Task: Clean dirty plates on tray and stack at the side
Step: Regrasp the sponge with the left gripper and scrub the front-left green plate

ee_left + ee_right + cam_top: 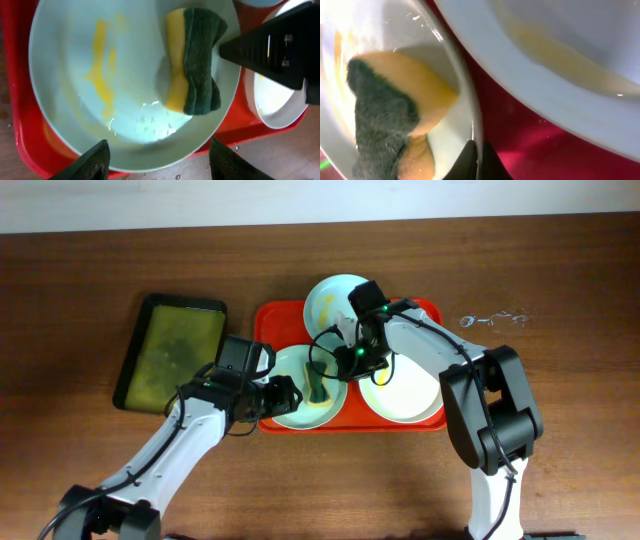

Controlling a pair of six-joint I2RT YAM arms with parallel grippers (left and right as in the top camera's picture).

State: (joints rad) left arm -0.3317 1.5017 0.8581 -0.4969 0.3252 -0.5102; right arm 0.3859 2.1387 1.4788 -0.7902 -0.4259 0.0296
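A: Your pale mint-blue round plate with yellow smears (135,45) lies in the large orange-red plastic tray (15,75), at the end nearer your left arm. A yellow-and-green scouring sponge (195,60) rests on it, beside the smears.

B: Yes, and your right tool (481,162) is clenched on that plate's rim, close to the sponge. Your left tool (157,167) is released, with its fingers open in the air above the plate.

A: You have a white round plate (405,395) just beside it and a second mint-blue plate (330,298) behind.

B: Your dark olive-green tray (170,350) lies apart on the brown wooden counter (80,260).
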